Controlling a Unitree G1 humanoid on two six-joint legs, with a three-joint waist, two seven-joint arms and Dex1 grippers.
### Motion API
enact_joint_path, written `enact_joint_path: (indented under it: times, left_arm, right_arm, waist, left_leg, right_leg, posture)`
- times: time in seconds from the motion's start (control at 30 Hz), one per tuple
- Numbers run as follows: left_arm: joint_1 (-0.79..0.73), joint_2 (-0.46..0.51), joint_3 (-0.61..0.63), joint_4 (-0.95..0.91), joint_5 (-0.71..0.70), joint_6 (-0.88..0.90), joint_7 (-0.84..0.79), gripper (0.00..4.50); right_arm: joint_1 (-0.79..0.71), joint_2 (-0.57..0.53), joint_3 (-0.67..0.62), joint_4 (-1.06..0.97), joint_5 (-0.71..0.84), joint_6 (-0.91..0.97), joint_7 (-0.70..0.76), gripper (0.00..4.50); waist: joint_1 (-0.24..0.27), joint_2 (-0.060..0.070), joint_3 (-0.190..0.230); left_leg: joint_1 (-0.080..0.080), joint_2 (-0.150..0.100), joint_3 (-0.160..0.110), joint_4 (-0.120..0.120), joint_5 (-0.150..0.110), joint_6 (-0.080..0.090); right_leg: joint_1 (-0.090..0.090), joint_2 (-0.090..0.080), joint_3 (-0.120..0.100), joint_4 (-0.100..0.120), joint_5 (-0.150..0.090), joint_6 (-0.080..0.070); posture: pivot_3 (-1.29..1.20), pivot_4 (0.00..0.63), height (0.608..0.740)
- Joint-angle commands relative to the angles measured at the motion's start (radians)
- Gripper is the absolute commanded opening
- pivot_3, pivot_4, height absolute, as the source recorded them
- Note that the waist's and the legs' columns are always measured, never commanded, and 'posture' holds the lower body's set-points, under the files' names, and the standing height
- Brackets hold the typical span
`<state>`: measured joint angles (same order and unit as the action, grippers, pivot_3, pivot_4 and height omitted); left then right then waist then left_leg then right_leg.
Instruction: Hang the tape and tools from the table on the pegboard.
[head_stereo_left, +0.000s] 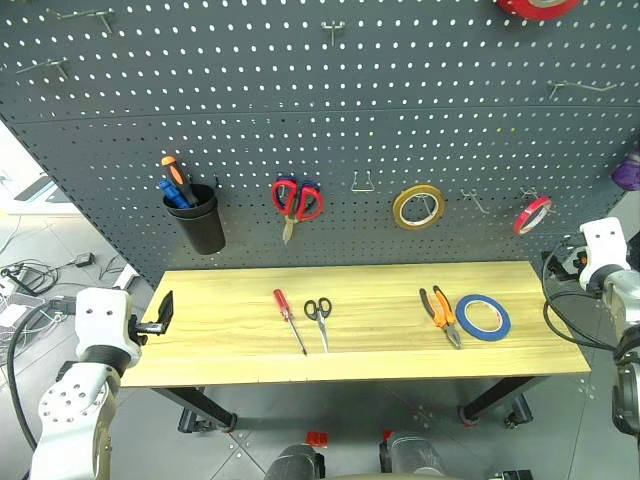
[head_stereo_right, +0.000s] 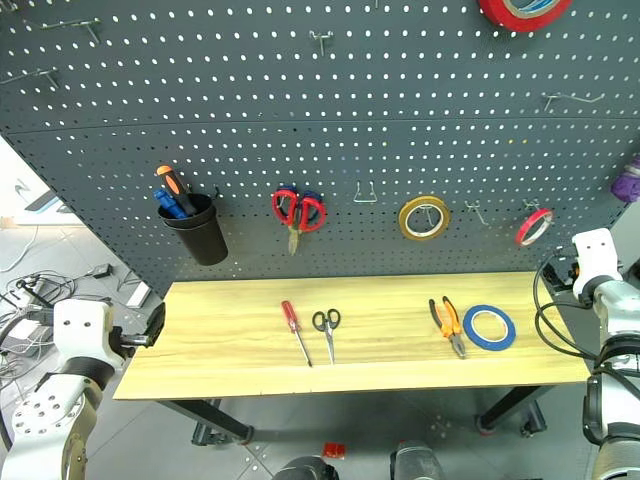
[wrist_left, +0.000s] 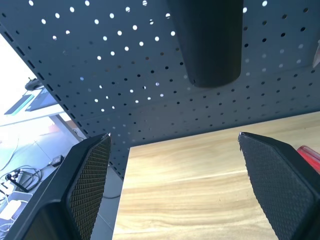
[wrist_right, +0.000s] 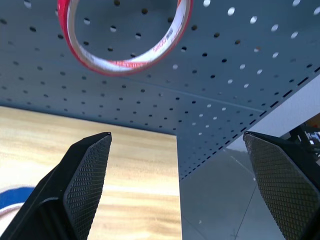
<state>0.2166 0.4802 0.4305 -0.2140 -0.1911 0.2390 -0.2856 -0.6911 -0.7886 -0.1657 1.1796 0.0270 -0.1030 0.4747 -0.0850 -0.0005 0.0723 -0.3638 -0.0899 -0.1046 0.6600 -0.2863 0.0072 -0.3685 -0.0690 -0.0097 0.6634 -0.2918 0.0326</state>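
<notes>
Tape (head_stereo_left: 482, 317) lies flat on the table (head_stereo_left: 220, 340) below the pegboard (head_stereo_left: 300, 90); left tool (wrist_left: 172, 187) and right tool (wrist_right: 177, 187) spread, empty.

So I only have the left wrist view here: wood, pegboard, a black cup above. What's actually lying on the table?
Observer: Four things lie on the table: red-handled screwdriver, black-handled scissors, pliers, blue tape.
Operator: Anything hung already?
Observer: None of those. The pegboard carries red-handled scissors and a yellow-brown roll.
Operator: And the right end effector?
Observer: The right end effector is open past the table's right end, holding nothing.
</notes>
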Motion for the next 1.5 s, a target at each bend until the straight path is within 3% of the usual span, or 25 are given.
enact_joint_path:
  times: [0.03,0.3,0.6,0.83,1.1,1.2,1.37,1.5]
  left_arm:
    - [0.008,0.015,0.031,0.004,0.025,-0.019,0.014,4.28]
    - [0.018,0.018,0.032,0.02,0.067,-0.045,0.041,4.28]
    - [0.012,-0.031,0.093,0.008,-0.004,-0.047,0.046,4.28]
    - [-0.013,-0.031,0.041,-0.065,0.034,0.038,0.083,4.28]
    - [-0.084,0.002,-0.187,-0.282,-0.037,0.172,-0.069,4.28]
    - [-0.128,0.06,-0.304,-0.341,-0.087,0.253,-0.188,4.28]
    - [-0.228,0.101,-0.449,-0.352,-0.19,0.297,-0.371,4.28]
    - [-0.315,0.12,-0.544,-0.293,-0.188,0.294,-0.475,4.28]
  right_arm:
    - [-0.039,-0.023,-0.01,-0.006,-0.003,-0.026,-0.006,4.5]
    - [-0.05,-0.01,0.0,-0.004,-0.012,-0.036,0.021,4.5]
    - [-0.04,0.014,0.005,-0.031,-0.01,-0.045,0.072,4.5]
    - [0.029,0.056,0.062,-0.176,-0.018,0.018,0.165,4.5]
    - [0.244,0.026,0.145,-0.604,-0.015,0.231,0.326,4.5]
    - [0.278,0.001,0.214,-0.707,-0.056,0.355,0.381,4.5]
    - [0.244,0.001,0.273,-0.715,-0.085,0.42,0.426,4.5]
    - [0.184,0.015,0.347,-0.632,-0.139,0.403,0.457,4.5]
  waist:
    - [0.0,0.0,0.0]
    - [0.001,0.0,0.0]
    - [0.002,0.0,0.001]
    - [0.0,-0.002,0.031]
    - [0.011,0.001,0.108]
    - [0.0,0.002,0.133]
    - [-0.017,0.0,0.174]
    - [-0.03,-0.002,0.203]
  left_leg:
    - [0.0,0.0,0.0,0.0,0.0,0.0]
    - [0.0,0.0,0.0,0.0,0.0,0.0]
    - [0.0,0.0,0.0,0.0,0.0,0.0]
    - [0.0,0.001,0.001,0.001,0.0,0.001]
    - [-0.005,0.002,0.002,0.001,0.0,0.003]
    - [-0.008,0.004,0.005,0.001,0.0,0.003]
    - [-0.017,0.009,0.01,0.002,0.0,0.004]
    - [-0.019,0.011,0.011,0.003,0.0,0.004]
  right_leg:
    - [0.0,0.0,0.0,0.0,0.0,0.0]
    - [0.0,0.0,0.0,0.0,0.0,0.0]
    - [0.0,0.0,0.0,0.0,0.0,0.0]
    - [0.001,0.0,0.0,0.0,0.0,-0.001]
    - [-0.003,-0.001,-0.001,-0.001,0.002,-0.001]
    - [-0.006,-0.001,-0.001,0.0,0.003,-0.002]
    - [-0.016,0.002,-0.001,0.0,0.004,-0.004]
    - [-0.018,0.004,0.0,0.0,0.004,-0.005]
  posture:
    - [-0.15,0.049,0.74]
    - [-0.13,0.049,0.74]
    - [-0.14,0.062,0.74]
    - [-0.18,0.133,0.74]
    - [-0.23,0.235,0.74]
    - [-0.25,0.27,0.74]
    - [-0.27,0.312,0.74]
    - [-0.29,0.332,0.74]
